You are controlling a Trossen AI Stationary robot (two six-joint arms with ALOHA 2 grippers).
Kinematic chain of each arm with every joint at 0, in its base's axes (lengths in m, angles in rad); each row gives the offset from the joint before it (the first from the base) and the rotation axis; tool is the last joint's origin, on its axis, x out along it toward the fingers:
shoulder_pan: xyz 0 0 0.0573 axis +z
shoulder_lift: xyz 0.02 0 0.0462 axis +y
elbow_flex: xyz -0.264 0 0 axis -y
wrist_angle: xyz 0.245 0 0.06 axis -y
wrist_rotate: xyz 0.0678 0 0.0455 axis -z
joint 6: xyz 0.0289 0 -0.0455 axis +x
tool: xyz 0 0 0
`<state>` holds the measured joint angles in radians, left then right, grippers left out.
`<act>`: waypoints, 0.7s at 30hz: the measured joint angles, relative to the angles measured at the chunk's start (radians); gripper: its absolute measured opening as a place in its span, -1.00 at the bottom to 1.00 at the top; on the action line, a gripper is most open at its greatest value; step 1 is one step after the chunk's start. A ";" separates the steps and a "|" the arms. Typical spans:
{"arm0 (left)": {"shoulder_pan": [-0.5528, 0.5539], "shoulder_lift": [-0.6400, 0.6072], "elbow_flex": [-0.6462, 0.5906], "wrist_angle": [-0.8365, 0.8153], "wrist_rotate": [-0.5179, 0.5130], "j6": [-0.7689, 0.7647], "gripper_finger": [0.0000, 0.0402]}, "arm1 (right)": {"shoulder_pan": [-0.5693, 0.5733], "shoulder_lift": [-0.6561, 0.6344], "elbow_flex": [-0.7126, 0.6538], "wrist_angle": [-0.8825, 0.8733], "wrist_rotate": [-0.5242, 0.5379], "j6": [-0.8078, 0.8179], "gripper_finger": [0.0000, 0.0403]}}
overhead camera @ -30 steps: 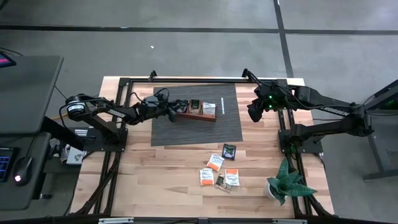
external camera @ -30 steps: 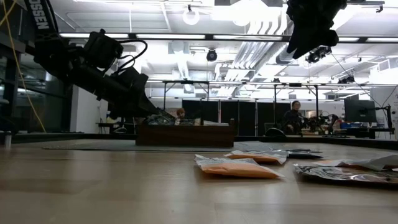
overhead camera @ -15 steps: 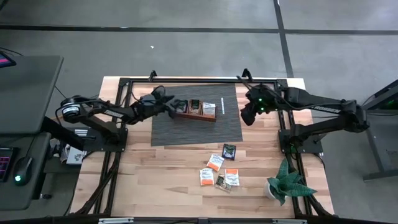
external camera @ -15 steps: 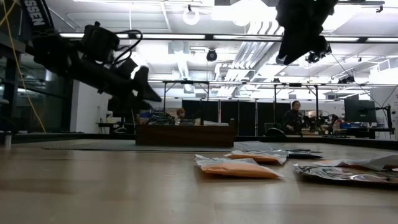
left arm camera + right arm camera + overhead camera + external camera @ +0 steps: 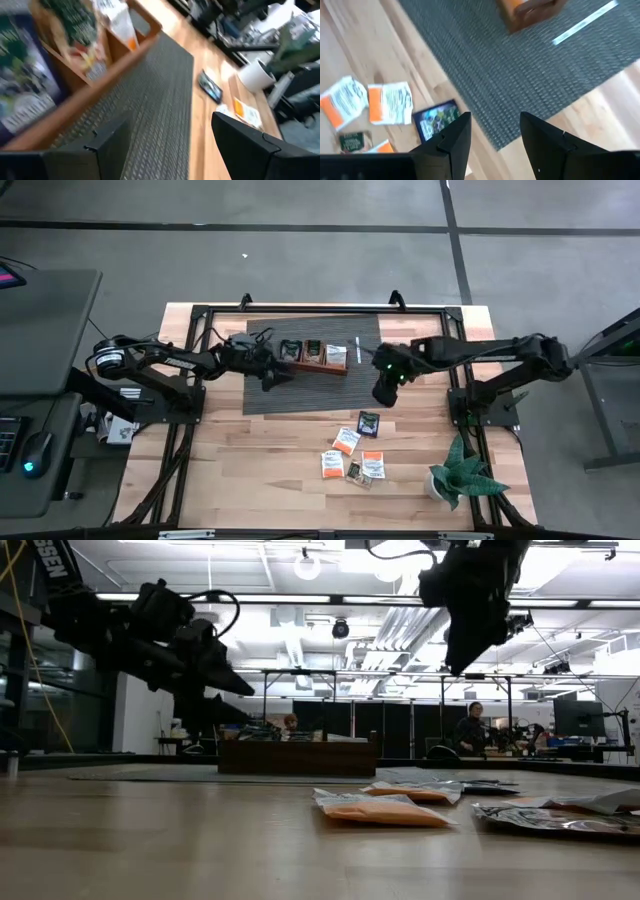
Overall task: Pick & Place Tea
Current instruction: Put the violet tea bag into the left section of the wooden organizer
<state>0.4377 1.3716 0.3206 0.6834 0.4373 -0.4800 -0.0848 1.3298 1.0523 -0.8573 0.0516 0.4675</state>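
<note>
Just ahead of your left gripper (image 5: 272,376), whose jaws stand wide and hold nothing, sits the tray (image 5: 313,364) on the mat (image 5: 316,385), with sachets (image 5: 290,349) standing in its compartments. Your right gripper (image 5: 383,392) hangs over the mat's edge, jaws parted and empty; past its fingers (image 5: 451,140) you see a dark sachet (image 5: 438,119) on the wood just beside the mat, and orange-and-white ones (image 5: 390,102) a little farther off. A plant (image 5: 456,470) stands well apart from both grippers.
</note>
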 joint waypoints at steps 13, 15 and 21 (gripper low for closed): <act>-0.170 0.000 0.000 0.001 -0.029 0.001 0.35 | 0.161 0.166 -0.053 0.048 -0.001 0.047 -0.18; -0.213 0.000 0.000 -0.005 -0.075 0.002 0.35 | 0.183 0.175 -0.083 0.088 0.003 0.061 -0.18; -0.311 0.000 0.000 -0.045 -0.196 -0.013 0.35 | 0.231 0.176 -0.188 0.209 0.017 0.108 -0.18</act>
<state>0.1264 1.3720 0.3206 0.6386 0.2410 -0.4927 0.1462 1.5055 0.8639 -0.6480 0.0685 0.5758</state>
